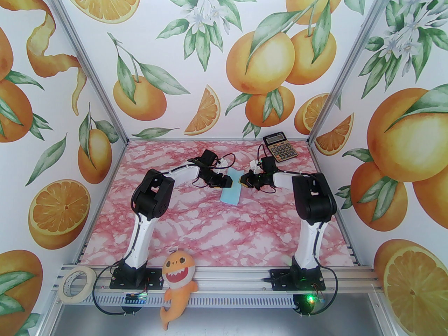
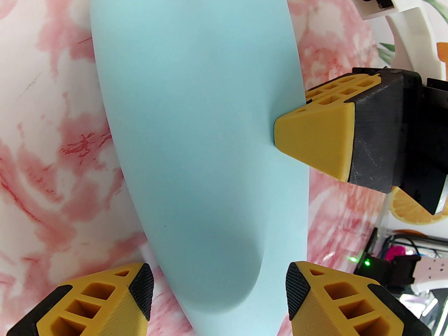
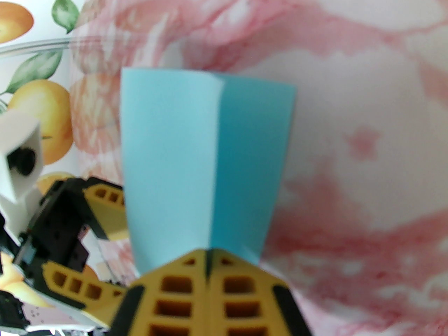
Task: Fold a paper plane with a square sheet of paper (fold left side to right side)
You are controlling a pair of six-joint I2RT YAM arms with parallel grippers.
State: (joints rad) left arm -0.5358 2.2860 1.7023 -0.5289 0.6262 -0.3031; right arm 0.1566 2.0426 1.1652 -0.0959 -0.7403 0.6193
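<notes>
Right hand (image 3: 209, 253) pinches sheet (image 3: 175, 152) edge; left hand (image 2: 219, 292) open, straddling sheet end.

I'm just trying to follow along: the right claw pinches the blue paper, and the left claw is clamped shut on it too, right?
Not quite. The left gripper is open, not clamped shut: the left wrist view shows its jaws wide apart, with the paper lying between them. The right gripper does pinch the paper's edge.
</notes>
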